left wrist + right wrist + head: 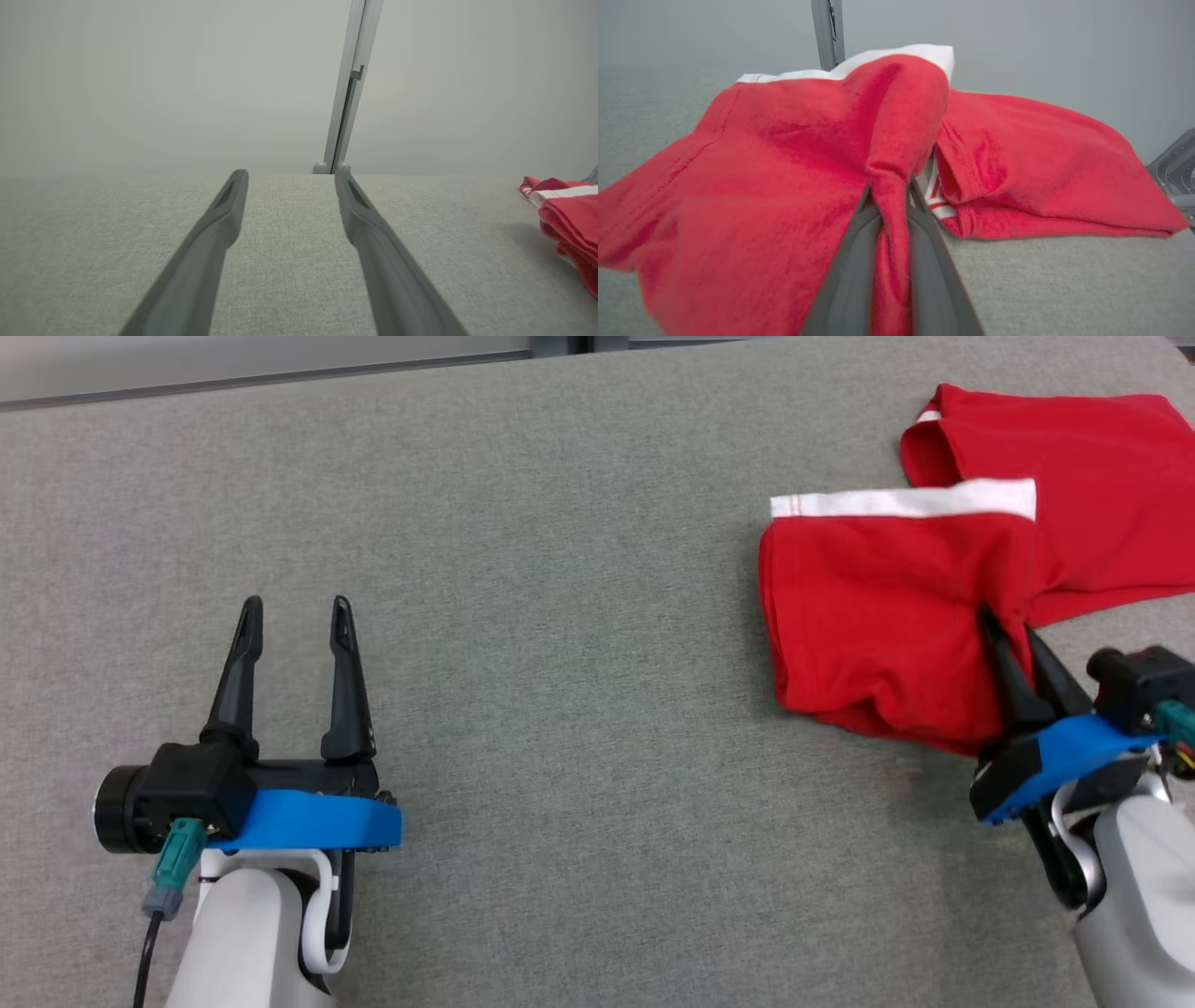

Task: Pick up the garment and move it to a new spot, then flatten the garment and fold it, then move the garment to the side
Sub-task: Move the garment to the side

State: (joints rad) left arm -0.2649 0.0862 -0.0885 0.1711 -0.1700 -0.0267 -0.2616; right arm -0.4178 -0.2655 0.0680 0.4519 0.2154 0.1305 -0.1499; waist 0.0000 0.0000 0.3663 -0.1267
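The garment (887, 607) is red with a white band and lies folded over itself at the right of the grey table (560, 616). My right gripper (1010, 627) is shut on a pinched fold of the red cloth near the garment's right edge. In the right wrist view a ridge of the garment (784, 196) is squeezed between the fingers (852, 261), and part of the cloth is lifted off the table. My left gripper (296, 604) stands open at the lower left, far from the garment, nothing between its fingers (210, 242). The garment's edge (567, 219) shows at the far right of the left wrist view.
The grey fabric table stretches wide to the left and centre. A pale wall with a metal post (348, 93) stands beyond the far edge. A grey metal fitting (1176, 172) sits near the garment's right side.
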